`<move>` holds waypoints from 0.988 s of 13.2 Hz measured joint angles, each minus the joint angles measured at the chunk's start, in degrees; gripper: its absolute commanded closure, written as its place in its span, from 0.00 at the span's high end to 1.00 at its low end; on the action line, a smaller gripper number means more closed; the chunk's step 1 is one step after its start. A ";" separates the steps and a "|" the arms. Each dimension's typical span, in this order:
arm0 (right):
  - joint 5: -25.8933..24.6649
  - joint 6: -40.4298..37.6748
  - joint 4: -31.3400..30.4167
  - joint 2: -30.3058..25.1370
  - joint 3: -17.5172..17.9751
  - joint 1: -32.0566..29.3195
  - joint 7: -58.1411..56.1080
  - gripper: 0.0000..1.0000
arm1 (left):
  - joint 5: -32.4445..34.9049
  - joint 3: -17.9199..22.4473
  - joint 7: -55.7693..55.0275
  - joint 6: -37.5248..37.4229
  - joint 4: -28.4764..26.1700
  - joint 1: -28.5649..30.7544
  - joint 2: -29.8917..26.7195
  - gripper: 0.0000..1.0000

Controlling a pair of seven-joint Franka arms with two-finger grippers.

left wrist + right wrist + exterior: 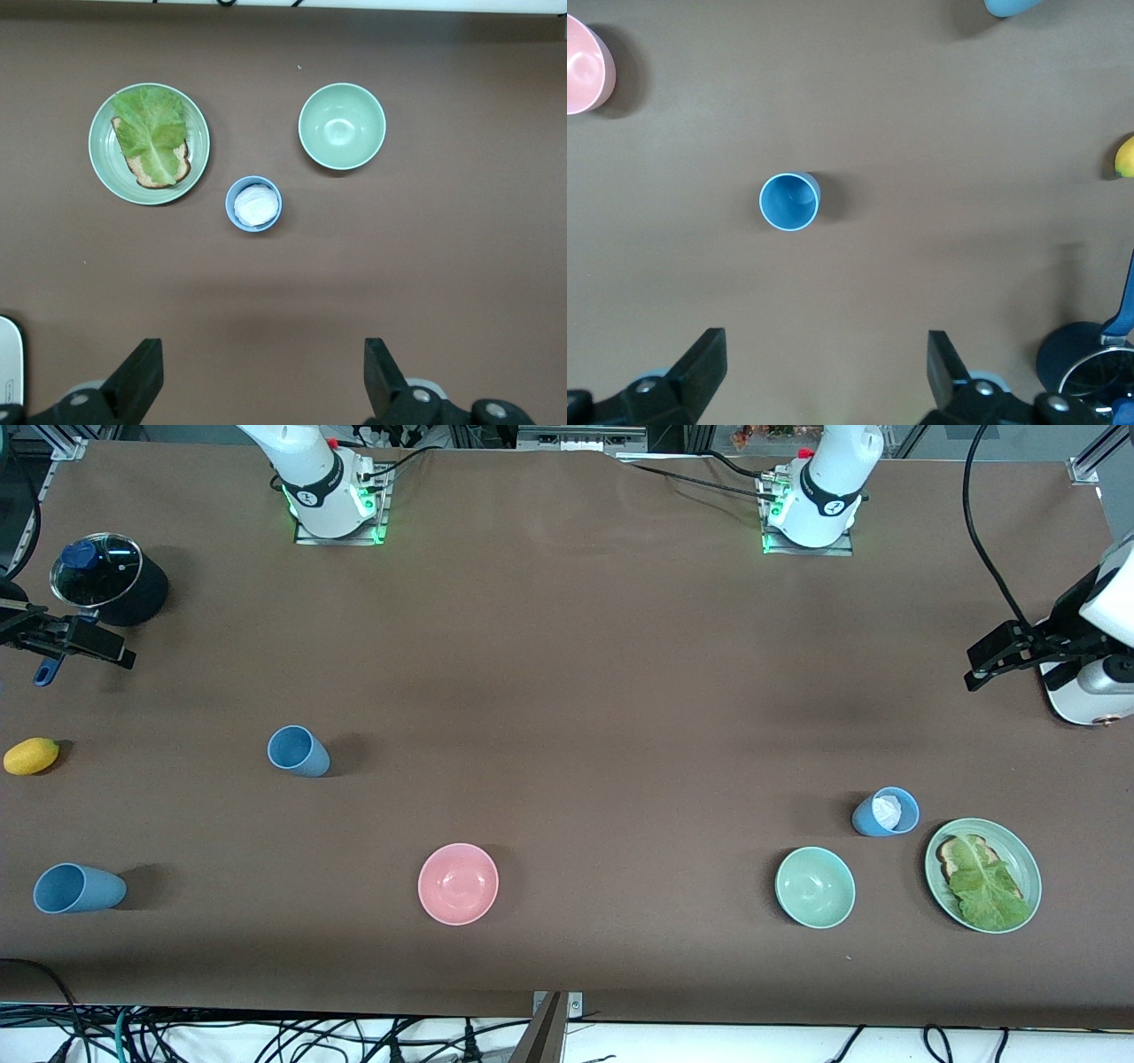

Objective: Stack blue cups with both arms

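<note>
Nothing is gripped yet, so the job stands at its opening step: both arms are raised at the table's ends, each looking down on a cup. The right gripper [824,372], jaws spread wide and empty, hangs over the table near the right arm's end, by the lidded dark pot [108,577]; the left gripper [261,376], likewise spread and empty, hangs over the table's edge at the left arm's end. There are three blue cups. Taking the pink bowl [458,883] as the clock's centre in the front view, the upright empty cup [298,750] sits at about ten o'clock, and the cup nearest the table's edge [78,888] lies out at nine o'clock; whether that one is tipped over I cannot tell. The third cup [885,812] stands at about one o'clock from the pale green bowl [815,887], just beside the green plate [1026,868], with something white inside it. The next move, I judge, calls for each gripper to descend squarely over its cup's rim. Counted: two bowls, one plate with bread and lettuce, one yellow lemon [31,755], one pot.
</note>
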 measured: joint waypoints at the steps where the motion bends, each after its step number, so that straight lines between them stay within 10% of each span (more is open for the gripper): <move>1: 0.00 0.00 0.00 0.00 0.00 0.00 0.00 1.00 | 0.00 0.00 0.00 0.01 0.00 0.00 0.55 1.00; 13: 0.00 0.00 -0.03 0.00 0.00 0.00 0.00 1.00 | 0.43 0.11 1.39 7.57 -0.05 0.26 8.21 0.99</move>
